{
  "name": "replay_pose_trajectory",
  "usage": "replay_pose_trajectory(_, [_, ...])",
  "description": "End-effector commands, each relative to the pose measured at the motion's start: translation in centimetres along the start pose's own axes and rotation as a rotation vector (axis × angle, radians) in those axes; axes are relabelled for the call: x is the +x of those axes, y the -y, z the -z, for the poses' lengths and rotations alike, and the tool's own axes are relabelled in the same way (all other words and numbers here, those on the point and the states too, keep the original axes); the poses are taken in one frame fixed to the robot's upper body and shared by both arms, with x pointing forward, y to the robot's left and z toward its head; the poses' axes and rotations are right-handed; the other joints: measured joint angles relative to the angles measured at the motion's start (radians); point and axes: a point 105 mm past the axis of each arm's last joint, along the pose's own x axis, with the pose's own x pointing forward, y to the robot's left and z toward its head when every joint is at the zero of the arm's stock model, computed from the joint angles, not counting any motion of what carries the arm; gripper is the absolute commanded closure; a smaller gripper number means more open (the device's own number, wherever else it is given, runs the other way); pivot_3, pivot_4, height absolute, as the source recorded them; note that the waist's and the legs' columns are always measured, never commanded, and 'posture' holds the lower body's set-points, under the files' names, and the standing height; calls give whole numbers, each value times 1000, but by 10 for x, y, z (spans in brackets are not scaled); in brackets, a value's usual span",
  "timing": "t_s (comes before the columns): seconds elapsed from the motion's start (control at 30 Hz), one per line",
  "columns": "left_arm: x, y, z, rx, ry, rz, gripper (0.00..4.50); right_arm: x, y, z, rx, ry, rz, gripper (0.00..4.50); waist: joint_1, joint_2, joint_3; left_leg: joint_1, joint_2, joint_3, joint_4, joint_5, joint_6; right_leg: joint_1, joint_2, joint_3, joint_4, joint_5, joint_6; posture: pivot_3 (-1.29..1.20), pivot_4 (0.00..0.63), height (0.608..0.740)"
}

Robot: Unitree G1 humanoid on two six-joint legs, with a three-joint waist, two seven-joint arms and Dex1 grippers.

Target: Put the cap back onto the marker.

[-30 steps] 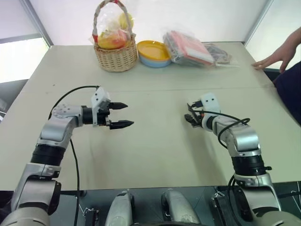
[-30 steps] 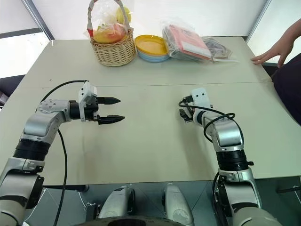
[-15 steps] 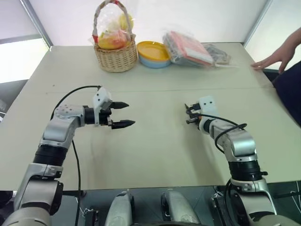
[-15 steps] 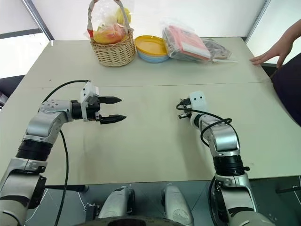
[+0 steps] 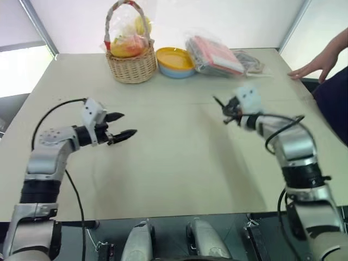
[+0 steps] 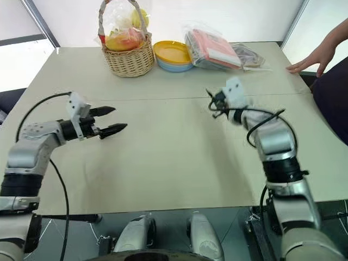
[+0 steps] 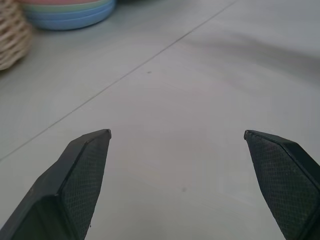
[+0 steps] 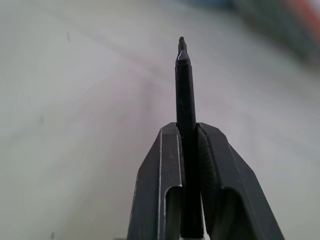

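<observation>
The marker (image 8: 184, 90) is a thin black stick with a pointed tip, standing out from between the fingers of my right gripper (image 8: 186, 127). That gripper (image 5: 228, 111) is shut on it and held up above the table (image 5: 174, 163), right of centre, with the marker's tip (image 5: 217, 101) pointing left and away. My left gripper (image 5: 128, 123) hovers over the table's left side, open, with nothing between its fingers (image 7: 87, 160). The cap is out of view.
Along the far edge stand a wicker basket of fruit (image 5: 130, 60), stacked yellow and blue plates (image 5: 175, 61) and a plastic bag of packets (image 5: 215, 54). A person's hand (image 5: 312, 68) rests on the far right corner.
My right gripper has shut on the marker and risen from the table with it. The left gripper has swung to the left, still open.
</observation>
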Motion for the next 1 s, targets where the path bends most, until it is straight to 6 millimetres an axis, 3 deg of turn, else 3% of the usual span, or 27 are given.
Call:
replay_pose_trajectory(0.03, [-27, -23, -2, 28, -5, -151, 0, -5, -22, -24, -87, 59, -182, 4472, -4, 0, 0, 0, 1, 0, 0, -1, 2, 0, 0, 0, 0, 0, 0, 0, 150, 740])
replay_pose_trajectory(0.27, [-46, -35, 18, 6, -44, -262, 0, 4, -50, -31, -125, 89, -337, 4472, -3, 0, 0, -4, 1, 1, 2, -2, 3, -2, -3, -1, -2, 0, 0, 0, 150, 740])
replay_pose_trajectory(0.43, [-46, -26, 38, 0, -87, -248, 0, 8, -62, -31, -100, 103, -369, 4472, -4, 0, 0, -3, 1, 1, 2, -1, 2, -2, -5, -1, -1, 0, 0, 0, 150, 740])
replay_pose_trajectory(0.9, [-10, -13, 69, -38, -109, -185, 0, 7, -65, -19, -46, 74, -348, 4472, -3, 0, 0, -3, 0, 1, 2, -1, 2, -2, -4, -1, -1, 0, 0, 0, 150, 740])
replay_pose_trajectory(1.0, [-7, -14, 76, -41, -119, -186, 874, 5, -63, -17, -40, 67, -330, 4500, -4, 0, 0, -3, 0, 1, 2, -1, 2, -2, -4, -1, -1, 0, 0, 0, 150, 740])
